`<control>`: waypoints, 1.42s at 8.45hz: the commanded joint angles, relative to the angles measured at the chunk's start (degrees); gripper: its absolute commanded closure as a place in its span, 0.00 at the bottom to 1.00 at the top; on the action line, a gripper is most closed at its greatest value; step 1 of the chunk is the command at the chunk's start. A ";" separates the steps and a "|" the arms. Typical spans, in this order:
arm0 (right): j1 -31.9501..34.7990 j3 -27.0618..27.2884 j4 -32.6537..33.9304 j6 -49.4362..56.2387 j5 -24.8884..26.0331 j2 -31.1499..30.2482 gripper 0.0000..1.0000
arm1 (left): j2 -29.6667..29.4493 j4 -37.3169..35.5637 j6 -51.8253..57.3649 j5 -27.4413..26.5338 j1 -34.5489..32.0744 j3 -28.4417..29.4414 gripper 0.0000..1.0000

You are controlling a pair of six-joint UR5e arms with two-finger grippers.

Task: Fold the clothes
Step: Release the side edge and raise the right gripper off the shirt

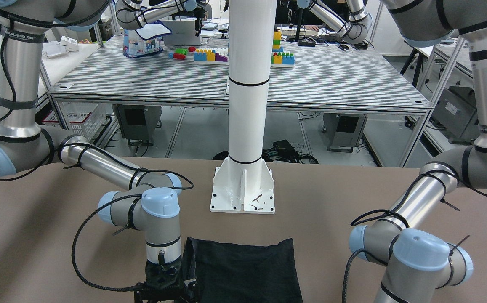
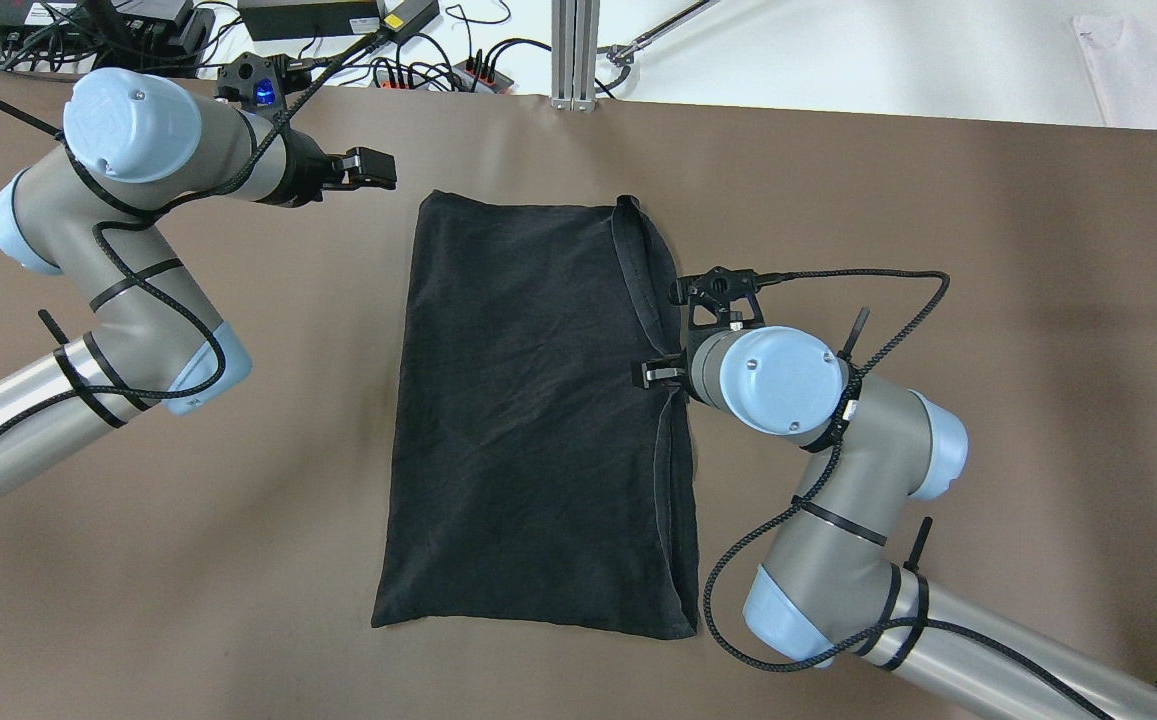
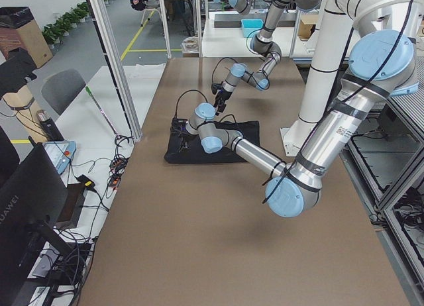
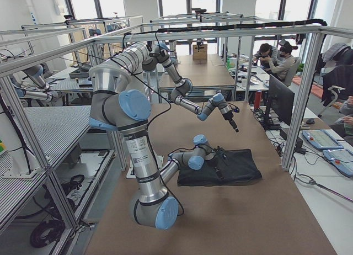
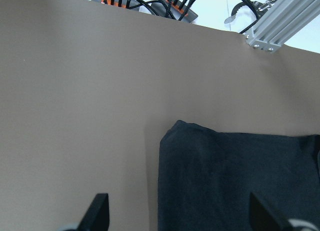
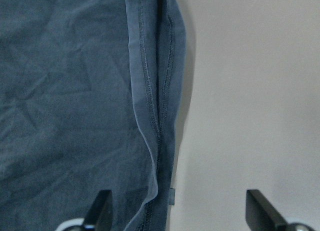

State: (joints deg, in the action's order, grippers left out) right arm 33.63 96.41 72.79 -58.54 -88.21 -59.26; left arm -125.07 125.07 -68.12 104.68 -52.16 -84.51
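The clothes (image 2: 538, 420) are one black piece lying flat on the brown table, with a hemmed, doubled edge along its right side (image 6: 155, 106). My right gripper (image 2: 653, 372) hovers open over that hem about halfway along it. In the right wrist view the fingertips (image 6: 102, 208) stand wide apart with the hem between them and nothing gripped. My left gripper (image 2: 378, 168) is open off the cloth's far left corner. In the left wrist view that corner (image 5: 172, 128) lies ahead of the spread fingertips (image 5: 97, 211).
A white pole (image 1: 247, 84) on a bolted base (image 1: 243, 193) stands at the robot's side of the table. Cables and a power strip (image 2: 388, 70) lie past the far edge beside an aluminium post (image 2: 575, 50). People sit at desks (image 4: 276, 53) beyond.
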 commanded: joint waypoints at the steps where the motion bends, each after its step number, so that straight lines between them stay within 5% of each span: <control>1: -0.05 -8.67 -4.03 -0.09 0.93 4.06 0.06 | -0.43 -0.09 0.00 -0.08 0.04 0.31 0.00; 5: 0.03 -15.54 -8.09 0.71 3.48 5.55 0.06 | -0.87 -0.35 0.53 -0.09 -0.04 0.93 0.00; 12: 4.25 -17.58 -8.37 8.61 4.28 3.28 0.06 | -2.28 -0.18 0.35 -0.09 -0.13 2.25 0.00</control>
State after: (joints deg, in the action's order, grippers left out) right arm 36.69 79.08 64.44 -50.69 -83.45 -55.03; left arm -127.39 124.84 -67.71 104.59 -52.21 -82.18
